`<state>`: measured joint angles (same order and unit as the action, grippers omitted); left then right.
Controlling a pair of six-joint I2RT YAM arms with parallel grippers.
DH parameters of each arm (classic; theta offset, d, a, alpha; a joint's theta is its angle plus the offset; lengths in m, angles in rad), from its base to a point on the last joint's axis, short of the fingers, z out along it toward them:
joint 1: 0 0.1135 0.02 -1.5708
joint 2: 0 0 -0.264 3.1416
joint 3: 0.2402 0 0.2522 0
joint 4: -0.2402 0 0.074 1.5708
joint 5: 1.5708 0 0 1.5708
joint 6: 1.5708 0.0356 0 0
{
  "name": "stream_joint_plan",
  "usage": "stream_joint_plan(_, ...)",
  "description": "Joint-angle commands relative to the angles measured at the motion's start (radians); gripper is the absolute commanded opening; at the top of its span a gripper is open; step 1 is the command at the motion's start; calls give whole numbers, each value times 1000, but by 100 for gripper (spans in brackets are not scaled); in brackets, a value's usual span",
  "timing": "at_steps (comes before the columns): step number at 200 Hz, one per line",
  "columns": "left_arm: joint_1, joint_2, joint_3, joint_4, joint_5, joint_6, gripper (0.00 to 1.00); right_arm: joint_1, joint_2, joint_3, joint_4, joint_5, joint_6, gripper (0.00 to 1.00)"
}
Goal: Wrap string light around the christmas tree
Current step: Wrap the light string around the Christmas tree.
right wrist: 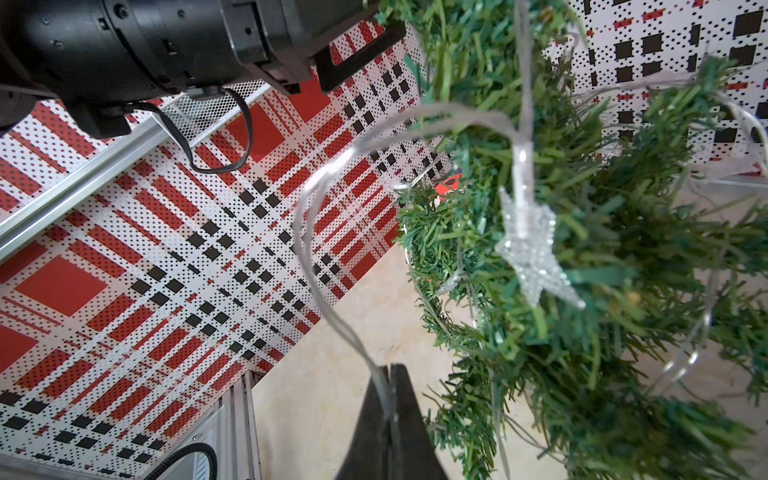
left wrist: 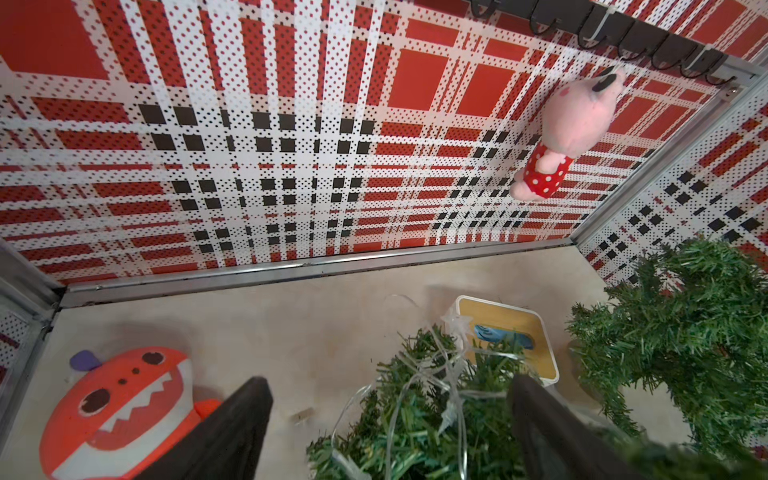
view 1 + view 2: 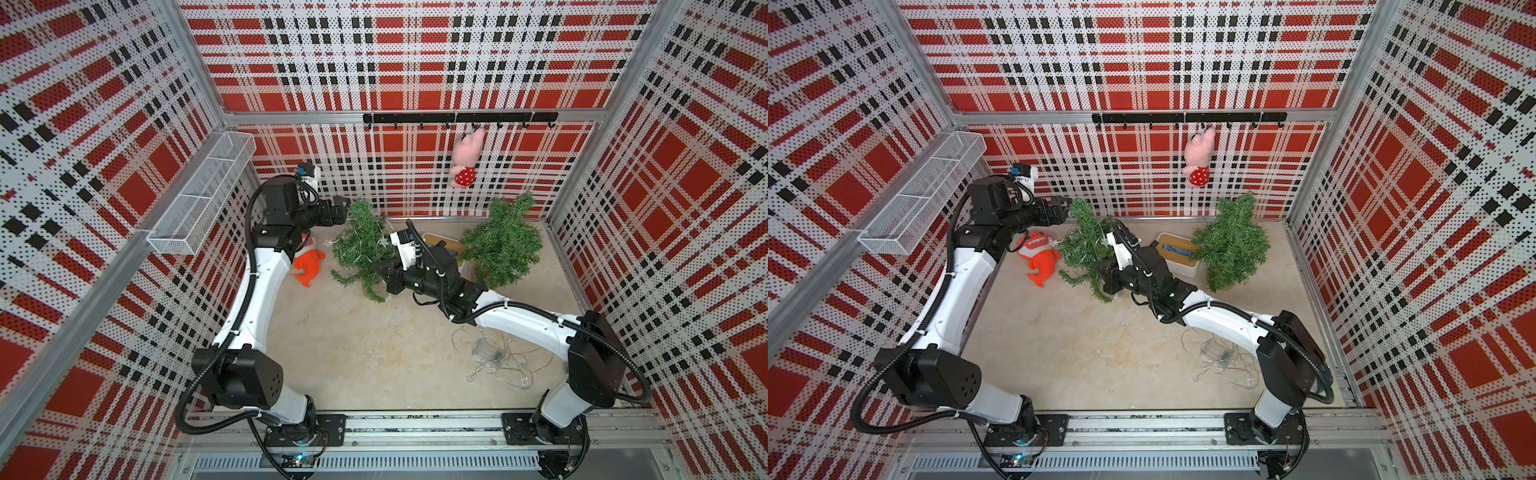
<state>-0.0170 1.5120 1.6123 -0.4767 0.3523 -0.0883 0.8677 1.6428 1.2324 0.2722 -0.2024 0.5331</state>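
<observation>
Green christmas tree (image 3: 361,245) sits between orange plush (image 3: 309,266) and box (image 3: 1177,266); left gripper (image 3: 345,208) spread, right gripper (image 1: 388,370) pinching string light (image 1: 530,249).

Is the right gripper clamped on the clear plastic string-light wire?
Yes: the right wrist view shows the right gripper shut, the clear string-light wire pinched between its black fingers.

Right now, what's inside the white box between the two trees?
A blue thing peeks out through the box's wooden lid. The lid covers the rest, so what it is, or what else is inside, cannot be told.
</observation>
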Motion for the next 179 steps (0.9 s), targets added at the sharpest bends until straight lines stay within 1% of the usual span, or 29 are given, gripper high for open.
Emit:
stream_joint_plan(1, 27, -43, -61, -59, -24, -17, 91, -7, 11, 28, 16, -14, 2, 0)
stream_joint_plan(17, 57, -94, -110, -23, -102, -77, 92, 0, 14, 33, 15, -28, 13, 0)
stream_joint_plan(25, 71, -120, -128, -14, -133, -98, 92, 11, 13, 27, 19, -29, 59, 0)
stream_joint_plan(44, 77, -182, -168, 13, -144, -124, 92, 59, 36, 11, 40, -17, 96, 0)
stream_joint_plan(53, 72, -207, -187, 27, -154, -145, 92, 74, 64, 24, 11, 1, 96, 7)
stream_joint_plan(68, 41, -246, -218, 48, -196, -159, 93, 76, 100, 32, -17, 64, 117, 9)
stream_joint_plan(78, 12, -270, -242, 66, -265, -166, 93, 70, 114, 29, -13, 85, 137, 17)
stream_joint_plan(93, -31, -297, -267, 79, -343, -161, 94, 70, 108, 21, 9, 68, 144, 35)
stream_joint_plan(107, -74, -325, -294, 96, -431, -154, 98, 70, 78, -6, 35, 26, 142, 51)
stream_joint_plan(112, -82, -333, -306, 106, -452, -152, 100, 69, 64, -17, 32, 19, 140, 55)
stream_joint_plan(118, -84, -347, -323, 121, -481, -155, 98, 68, 45, -30, 25, 12, 134, 59)
stream_joint_plan(130, -73, -382, -375, 183, -532, -190, 98, 59, 6, -63, 9, -7, 125, 67)
stream_joint_plan(136, -53, -404, -408, 223, -522, -214, 98, 53, -14, -82, 1, -20, 124, 70)
stream_joint_plan(141, -33, -426, -434, 261, -487, -238, 98, 46, -29, -100, -2, -33, 129, 72)
stream_joint_plan(149, 15, -468, -493, 338, -402, -272, 98, 35, -50, -132, 1, -68, 138, 78)
stream_joint_plan(155, 56, -506, -551, 407, -323, -331, 98, 25, -64, -151, 1, -99, 147, 82)
stream_joint_plan(162, 103, -548, -623, 524, -218, -374, 98, 12, -84, -174, -1, -128, 151, 85)
stream_joint_plan(167, 125, -573, -663, 592, -166, -407, 98, 4, -97, -188, -9, -141, 151, 86)
stream_joint_plan(173, 136, -586, -685, 632, -136, -434, 98, -5, -115, -202, -19, -151, 146, 87)
stream_joint_plan(179, 133, -579, -672, 615, -127, -427, 100, -11, -135, -216, -30, -160, 137, 88)
